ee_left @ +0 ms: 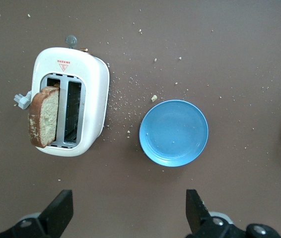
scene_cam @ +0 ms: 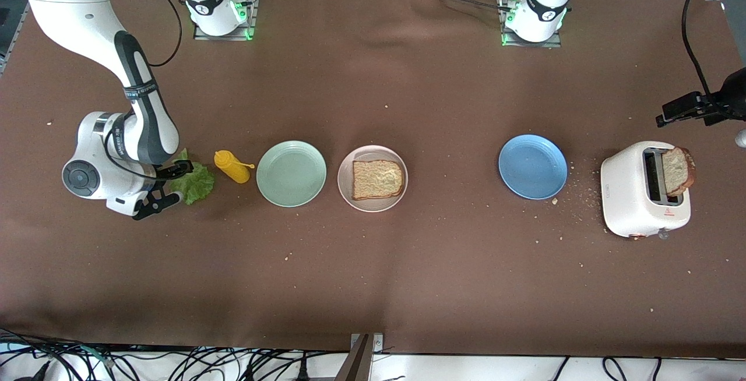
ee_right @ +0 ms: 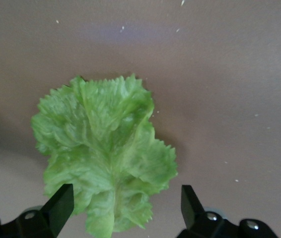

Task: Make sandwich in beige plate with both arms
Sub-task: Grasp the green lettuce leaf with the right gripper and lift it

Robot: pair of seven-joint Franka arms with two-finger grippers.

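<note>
The right gripper (scene_cam: 166, 186) hangs wide open over the lettuce leaf (scene_cam: 197, 183), gripping nothing. Beside it toward the left arm's end: mustard bottle (scene_cam: 232, 166), mint-green plate (scene_cam: 291, 173), then the beige plate (scene_cam: 373, 205) holding 1 toast slice (scene_cam: 377, 179). The left gripper (ee_left: 128, 210), wide open and empty, waits above the toaster (scene_cam: 632, 206).

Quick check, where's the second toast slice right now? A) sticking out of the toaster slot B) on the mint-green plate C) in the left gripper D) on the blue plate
A: the second toast slice stands in a slot of the white toaster, while the blue plate and the mint-green plate hold nothing and the left gripper hangs open over the table, with nothing between its fingers.
</note>
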